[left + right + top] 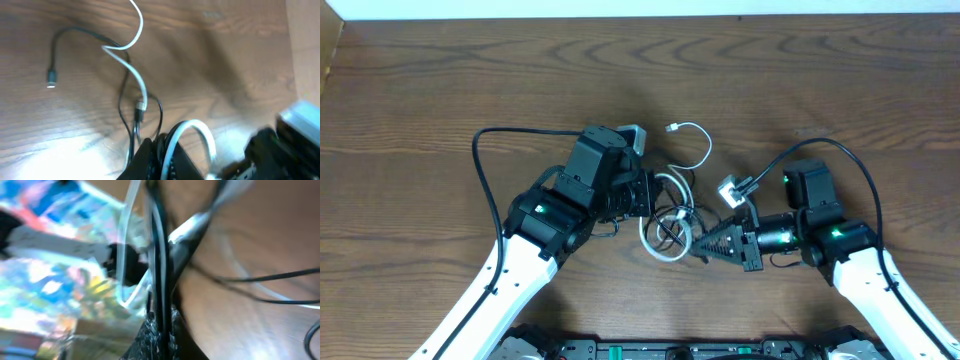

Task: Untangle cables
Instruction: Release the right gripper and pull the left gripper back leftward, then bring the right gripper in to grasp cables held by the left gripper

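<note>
sharp, evenly lit overhead; blurred wrist views, glare

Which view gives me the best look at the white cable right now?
Overhead: the white cable shows nearly whole, from its free plug round the curve into the tangle. Left wrist shows only a middle stretch and a loop at the bottom edge. Right wrist is blurred, with pale strands close up.
</note>
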Controlling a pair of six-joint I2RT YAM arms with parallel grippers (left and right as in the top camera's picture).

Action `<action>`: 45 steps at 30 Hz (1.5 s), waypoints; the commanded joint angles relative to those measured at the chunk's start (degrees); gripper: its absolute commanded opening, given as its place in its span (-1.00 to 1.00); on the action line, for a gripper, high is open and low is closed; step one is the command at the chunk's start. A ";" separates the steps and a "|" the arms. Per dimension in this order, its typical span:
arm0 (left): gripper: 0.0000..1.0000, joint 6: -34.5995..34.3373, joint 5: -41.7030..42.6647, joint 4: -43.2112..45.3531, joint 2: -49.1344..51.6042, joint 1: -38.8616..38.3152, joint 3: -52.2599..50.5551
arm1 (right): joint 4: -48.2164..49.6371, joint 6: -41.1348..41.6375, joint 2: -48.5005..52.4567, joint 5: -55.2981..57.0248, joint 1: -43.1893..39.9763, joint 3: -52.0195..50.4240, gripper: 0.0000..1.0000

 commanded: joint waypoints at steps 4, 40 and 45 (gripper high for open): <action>-0.85 -2.60 -9.35 0.59 -0.20 2.38 0.55 | -0.85 -4.20 -0.24 -12.57 2.60 0.20 -0.98; -0.85 8.22 27.10 11.96 -8.92 1.25 0.55 | 25.38 17.59 -0.22 16.65 2.56 0.20 0.35; -0.85 7.89 26.73 16.31 -8.85 -2.86 0.55 | 25.18 25.42 -0.22 25.40 2.56 0.20 0.18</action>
